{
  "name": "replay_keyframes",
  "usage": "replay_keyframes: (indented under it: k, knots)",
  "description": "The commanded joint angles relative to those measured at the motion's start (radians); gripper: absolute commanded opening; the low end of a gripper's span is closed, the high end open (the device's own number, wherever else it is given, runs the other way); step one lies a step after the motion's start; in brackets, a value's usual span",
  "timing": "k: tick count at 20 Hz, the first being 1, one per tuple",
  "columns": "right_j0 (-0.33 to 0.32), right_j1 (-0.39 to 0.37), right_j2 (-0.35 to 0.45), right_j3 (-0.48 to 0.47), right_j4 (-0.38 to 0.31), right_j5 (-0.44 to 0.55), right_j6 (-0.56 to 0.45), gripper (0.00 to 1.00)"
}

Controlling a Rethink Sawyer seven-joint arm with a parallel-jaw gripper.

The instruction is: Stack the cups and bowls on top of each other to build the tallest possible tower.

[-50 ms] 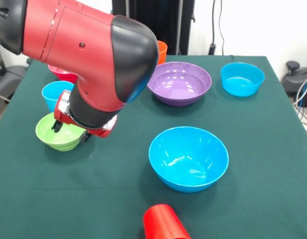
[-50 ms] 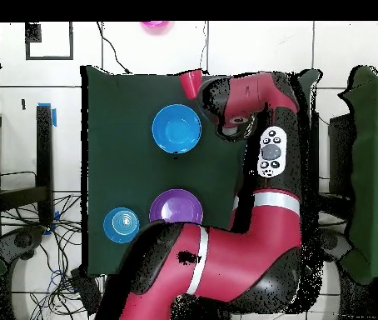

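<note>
Hand (image 1: 71,130): hangs over the lime green bowl (image 1: 61,133) at the left of the tabletop (image 1: 118,199) in the front view; dark fingertips (image 1: 57,126) are above the bowl's rim, not inside; I cannot tell how wide it stands or whether it grips the bowl
Arm (image 1: 88,55): red and black, comes down from the upper left and hides much of the far left corner
Lime green bowl: upright, mouth up, near the left edge
Light blue cup (image 1: 54,94): upright, mouth up, long axis vertical, just behind the lime green bowl, partly hidden by the arm
Hot pink bowl (image 1: 61,73): only a slice of rim shows behind the light blue cup, under the arm
Orange cup (image 1: 162,51): at the far edge, mostly hidden by the arm's elbow; upright as far as it shows
Purple bowl (image 1: 179,82): mouth up, far centre, apart from its neighbours
Small blue bowl (image 1: 242,78): mouth up, far right, near the purple bowl but not touching
Large blue bowl (image 1: 188,158): mouth up, centre right, nearer than the purple bowl
Red cup (image 1: 164,222): lies on its side at the near edge, long axis running near to far, cut off by the picture's lower edge
Stacking: every piece in view stands or lies on its own
</note>
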Motion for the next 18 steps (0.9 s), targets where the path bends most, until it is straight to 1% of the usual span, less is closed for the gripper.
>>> replay_keyframes:
  k: [1,7,13,15,17,18]
  knots:
    - [0.050,0.056,0.007,0.124,0.033,-0.110,0.226,1.00]
    - [0.068,0.074,-0.014,0.126,0.062,-0.127,0.281,1.00]
    - [0.078,0.100,-0.024,0.118,0.078,-0.163,0.287,1.00]
    - [0.076,0.112,-0.025,0.107,0.080,-0.173,0.278,1.00]
    - [0.072,0.127,-0.024,0.087,0.075,-0.168,0.237,1.00]
    - [0.071,0.133,-0.024,0.074,0.068,-0.154,0.200,1.00]
